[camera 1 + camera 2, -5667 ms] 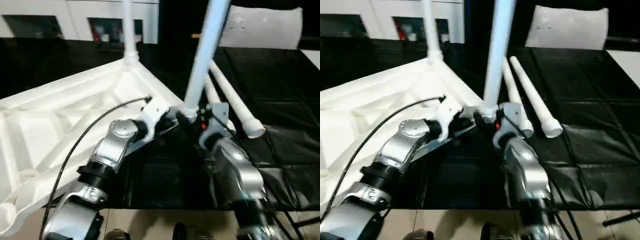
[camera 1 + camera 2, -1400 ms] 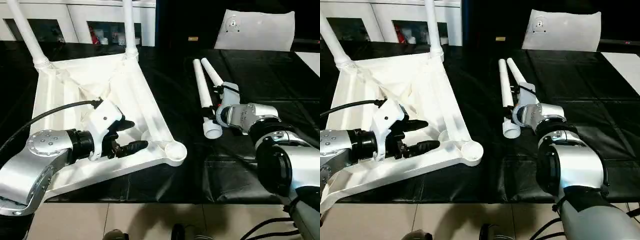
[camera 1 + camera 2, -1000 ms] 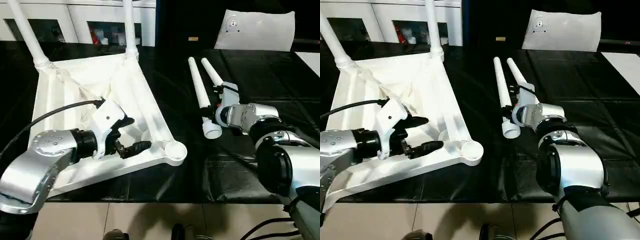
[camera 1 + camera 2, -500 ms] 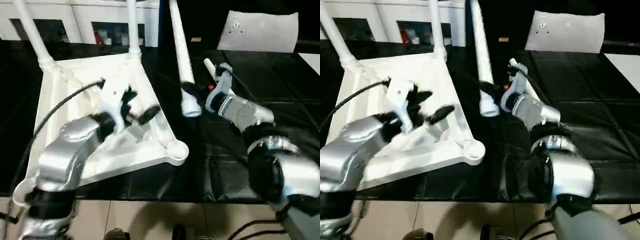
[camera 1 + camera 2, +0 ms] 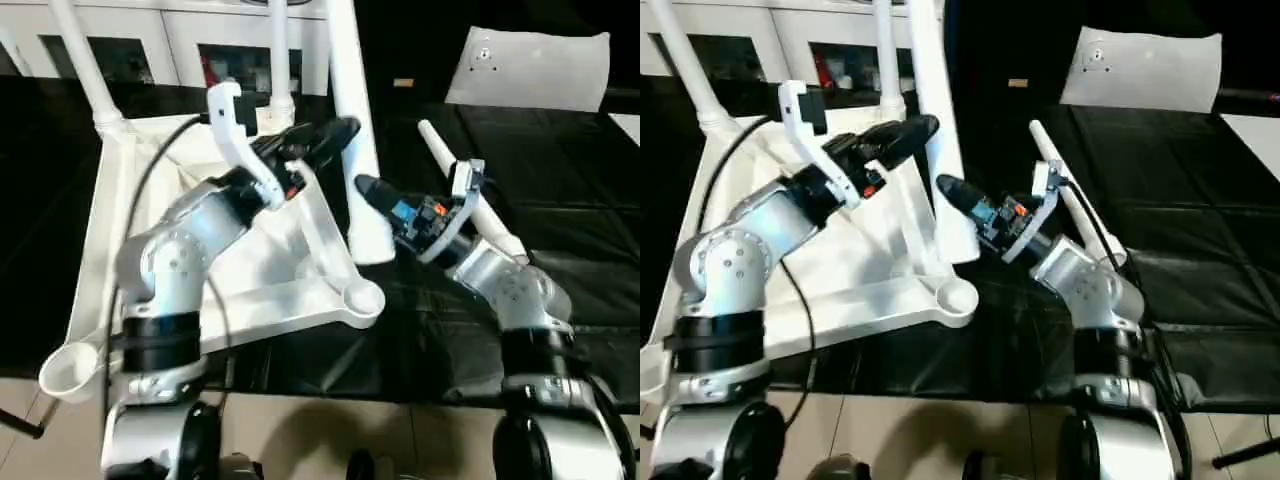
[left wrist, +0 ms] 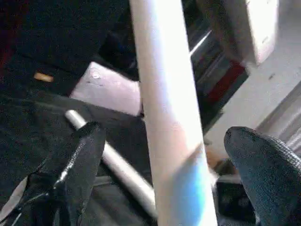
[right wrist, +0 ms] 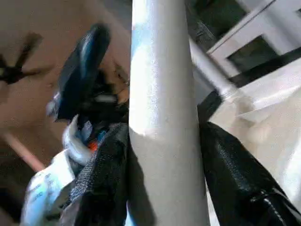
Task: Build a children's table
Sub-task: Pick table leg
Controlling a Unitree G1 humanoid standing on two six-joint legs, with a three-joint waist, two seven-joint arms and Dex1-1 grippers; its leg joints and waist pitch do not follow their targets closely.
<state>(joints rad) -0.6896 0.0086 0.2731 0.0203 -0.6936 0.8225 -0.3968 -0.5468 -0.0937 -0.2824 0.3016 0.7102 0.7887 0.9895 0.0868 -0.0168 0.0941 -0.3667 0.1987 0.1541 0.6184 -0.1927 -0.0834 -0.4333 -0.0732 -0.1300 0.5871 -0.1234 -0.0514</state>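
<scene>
I had the table top (image 5: 150, 250) lying upside down on the black mat (image 5: 560, 180), ribs up, with two legs (image 5: 85, 75) already standing in the far corner sockets and the near socket (image 5: 362, 300) empty; the right gripper (image 5: 372, 190) was clamped on the third leg (image 5: 345, 110) close to its thick end, holding it nearly upright just above the top's near edge, and the right wrist view showed a black finger (image 7: 225, 160) pressed against each side of the shaft; the left gripper (image 5: 315, 140) had its jaws wide apart either side of the same leg higher up, and in the left wrist view I saw clear air between the leg (image 6: 169, 117) and both fingertips (image 6: 263, 160), so it was not gripping; the fourth leg (image 5: 470, 190) lay on the mat behind my right arm. I judged the leg to be light, hollow and stiff, but smooth and tapered, so a pinch on the narrow part would likely slip toward the thin end; low by the thick end, where the right gripper sat, seemed the better hold, with the left steadying the upper shaft against swing, since such a long piece would lever hard on one grip; the top looked light enough to skid on the mat if I pushed the leg in at a slant.
</scene>
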